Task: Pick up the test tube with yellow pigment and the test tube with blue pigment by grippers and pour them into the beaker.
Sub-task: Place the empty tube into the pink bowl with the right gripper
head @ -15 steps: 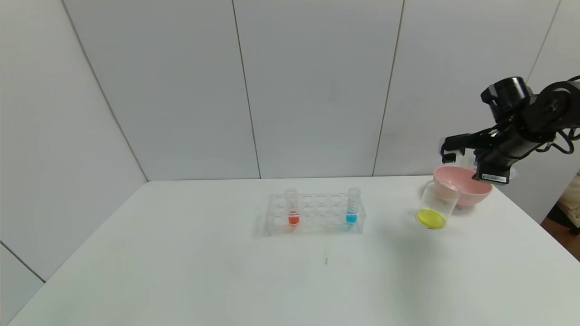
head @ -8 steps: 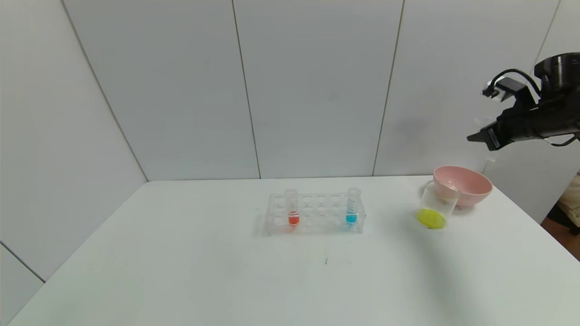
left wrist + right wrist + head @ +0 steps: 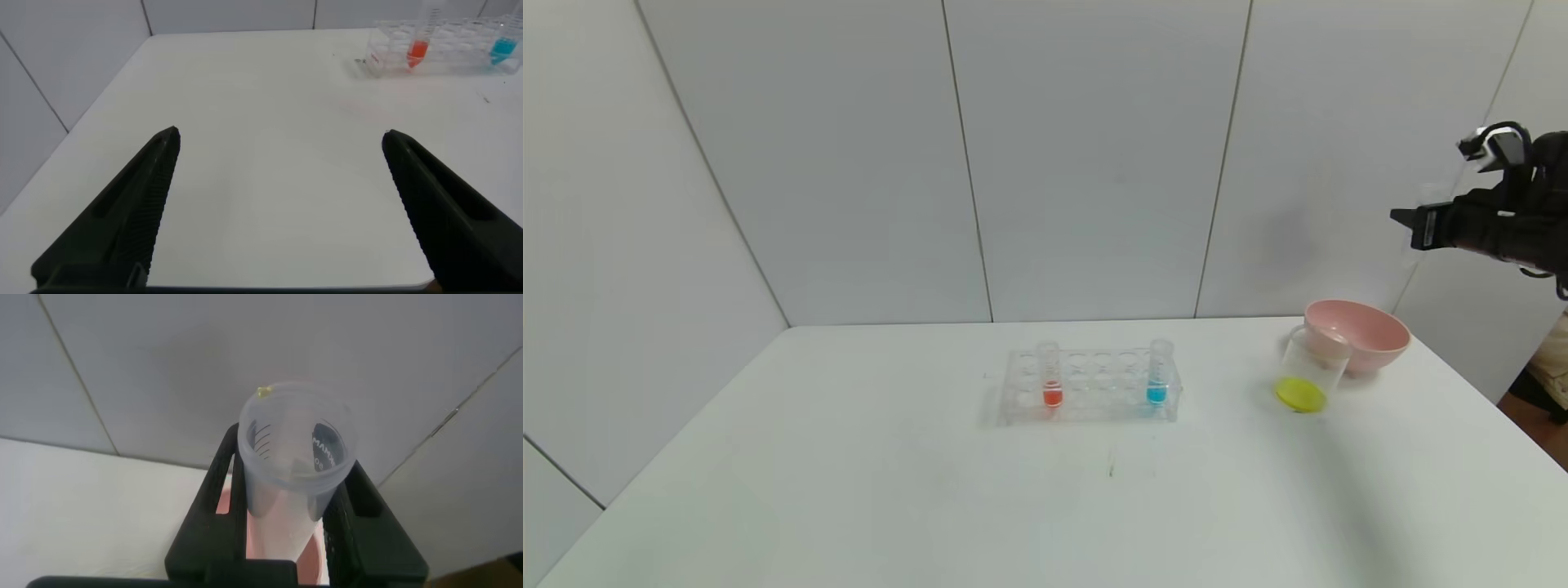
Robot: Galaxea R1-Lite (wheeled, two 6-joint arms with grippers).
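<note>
We see the yellow tube, emptied but for a yellow drop at its rim, clamped in our right gripper, raised high above the pink bowl. The beaker beside the bowl holds yellow liquid. The blue tube stands in the rack. Our left gripper hangs wide open, holding nothing, over the table.

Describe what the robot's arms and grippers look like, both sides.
The right gripper is matte black, on a black arm with a small grey-white box and a looping black cable at its wrist. Up close, its black fingers look blocky. The left gripper has two black, tapering fingers with fine ribbing on their inner faces. No sleeves or readable markings show.
</note>
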